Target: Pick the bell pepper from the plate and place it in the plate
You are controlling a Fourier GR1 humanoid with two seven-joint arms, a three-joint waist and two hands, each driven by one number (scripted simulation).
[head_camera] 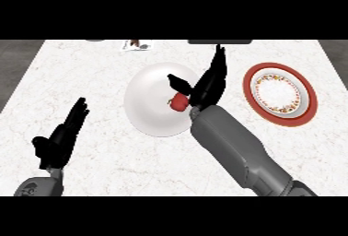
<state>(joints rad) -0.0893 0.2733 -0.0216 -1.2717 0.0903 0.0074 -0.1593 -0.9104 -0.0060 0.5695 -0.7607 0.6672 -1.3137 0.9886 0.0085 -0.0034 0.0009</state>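
Note:
A red bell pepper (178, 102) lies on the plain white plate (151, 87) near the counter's middle, toward that plate's right side. My right hand (207, 83) hangs over the plate's right edge with fingers straight, pointing away from me, its thumb (178, 82) spread out just above the pepper. The palm partly hides the pepper's right side; nothing is gripped. A second plate (281, 93), red-rimmed with a patterned band, sits to the right. My left hand (65, 133) rests open at the lower left, fingers up.
The white marble counter (95, 69) stretches around both plates. A small card or packet (136, 44) and dark objects (219, 41) lie along the far edge. My right forearm (234, 147) crosses the lower right of the view.

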